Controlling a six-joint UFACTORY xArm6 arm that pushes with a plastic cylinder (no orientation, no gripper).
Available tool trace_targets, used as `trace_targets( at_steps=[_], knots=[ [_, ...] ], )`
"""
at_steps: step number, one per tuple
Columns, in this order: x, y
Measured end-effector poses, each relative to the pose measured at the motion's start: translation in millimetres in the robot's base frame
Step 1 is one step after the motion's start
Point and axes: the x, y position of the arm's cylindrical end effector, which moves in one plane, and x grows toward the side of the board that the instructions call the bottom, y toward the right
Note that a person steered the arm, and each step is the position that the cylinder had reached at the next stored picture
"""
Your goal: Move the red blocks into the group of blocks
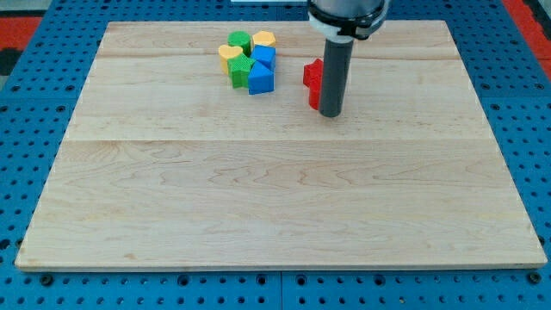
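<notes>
Red blocks (312, 79) lie at the view's upper middle, partly hidden behind my rod; their shapes and number cannot be made out. My tip (331, 114) rests on the board just right of and touching or nearly touching the red blocks. To their left sits a tight group: a green block (239, 41), a yellow block (263, 40), a yellow block (230, 56), a blue block (264, 58), a green block (241, 71) and a blue block (261, 78). A gap of bare wood separates the red blocks from the group.
The wooden board (275, 198) lies on a blue perforated table (34, 129). The arm's body (347, 13) enters from the view's top.
</notes>
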Motion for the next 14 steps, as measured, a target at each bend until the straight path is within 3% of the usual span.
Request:
trace_targets(
  at_steps=[3, 9, 11, 12, 14],
  knots=[
    [-41.6, 40.8],
    [-113.0, -35.2],
    [-66.5, 86.3],
    [-30.4, 68.0],
    [-72.1, 8.7]
  ],
)
